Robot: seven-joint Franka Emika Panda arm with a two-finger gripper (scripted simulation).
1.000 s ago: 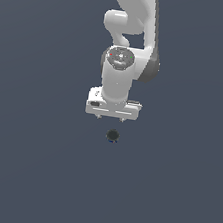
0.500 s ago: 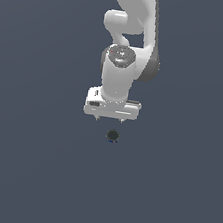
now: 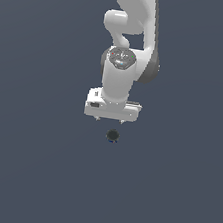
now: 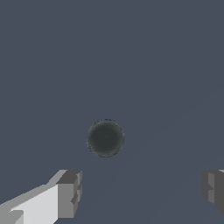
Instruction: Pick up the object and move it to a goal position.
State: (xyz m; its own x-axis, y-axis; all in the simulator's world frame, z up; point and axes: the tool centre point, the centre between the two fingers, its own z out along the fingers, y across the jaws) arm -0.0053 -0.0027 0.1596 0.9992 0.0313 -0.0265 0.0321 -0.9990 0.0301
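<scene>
The object point(image 3: 112, 135) is a small round can with a dark blackish top, lying on the dark grey floor. In the exterior view it sits just below the white hand. In the wrist view it point(image 4: 105, 138) shows as a dark disc, seen from straight above. My gripper point(image 3: 111, 119) is open and empty and hangs over the floor close to the can. In the wrist view the two grey fingertips point(image 4: 70, 192) stand far apart, and the gripper point(image 4: 141, 192) is off to one side of the can, not around it. The can's blue side band is hidden.
The flat dark grey floor point(image 3: 28, 172) fills both views. The white arm point(image 3: 128, 30) rises above the hand in the exterior view. No goal marker shows.
</scene>
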